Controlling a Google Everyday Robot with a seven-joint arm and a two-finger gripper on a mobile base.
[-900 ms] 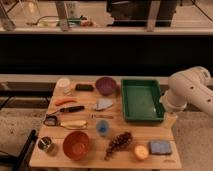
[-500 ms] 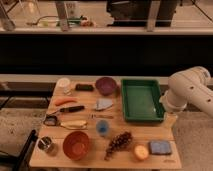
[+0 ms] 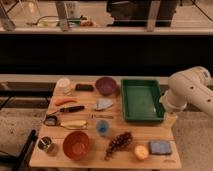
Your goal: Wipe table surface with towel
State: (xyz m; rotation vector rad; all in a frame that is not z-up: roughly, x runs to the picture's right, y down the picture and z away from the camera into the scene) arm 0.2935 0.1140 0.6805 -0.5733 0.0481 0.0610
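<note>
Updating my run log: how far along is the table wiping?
Nothing looks done: the crumpled pale towel lies on the table, nothing touching it, between the purple bowl and blue cup. In hand: nothing visible; only the white arm shows by the green tray, its gripper open. Left: grasping the towel and all the wiping.

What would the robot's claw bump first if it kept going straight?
The claw is open at the end of the white arm, over the right side of the table. It points down, so probably the table or something on it first.
</note>
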